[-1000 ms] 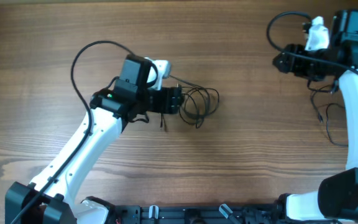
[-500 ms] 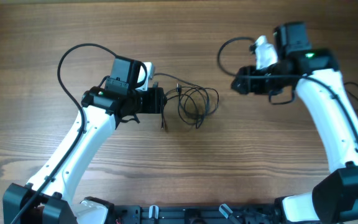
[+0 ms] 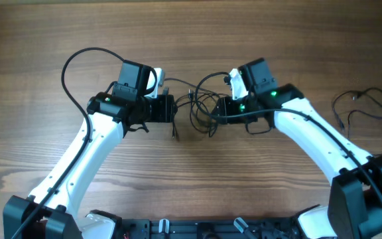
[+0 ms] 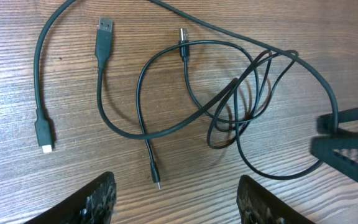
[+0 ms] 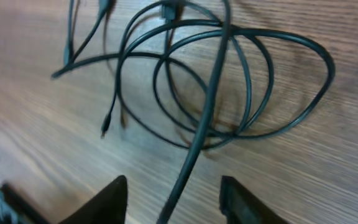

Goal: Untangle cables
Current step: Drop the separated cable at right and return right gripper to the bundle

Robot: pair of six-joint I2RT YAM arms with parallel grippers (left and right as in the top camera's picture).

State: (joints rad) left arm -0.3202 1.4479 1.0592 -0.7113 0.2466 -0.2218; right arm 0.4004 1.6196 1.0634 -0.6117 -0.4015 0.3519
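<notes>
Wood-grain table (image 3: 32,40) fills the overhead view from edge to edge. At centre left, the left gripper (image 3: 172,109) points toward the right of the frame, low over the boards. Its fingers (image 4: 101,199) are spread wide with nothing between them. Just beyond them lie the cables (image 3: 204,109), a knot of thin black loops resting on the table at the middle of the frame. In the left wrist view the tangle (image 4: 235,106) sits at centre right. Its free ends trail to the left: a flat USB plug (image 4: 104,28) and, further left, a white-tipped plug (image 4: 44,134), both lying flat and apart from each other. A thin pin-ended strand (image 4: 156,177) reaches toward the lower edge. Right of the knot, the right gripper (image 3: 219,107) faces the left one from the opposite side, at the edge of the loops. Its fingers (image 5: 114,199) are parted, and the arm's own cable hangs in front of them without being pinched. At the far right of the overhead view a loose cord (image 3: 367,109) lies on the wood, well apart from the knot.
</notes>
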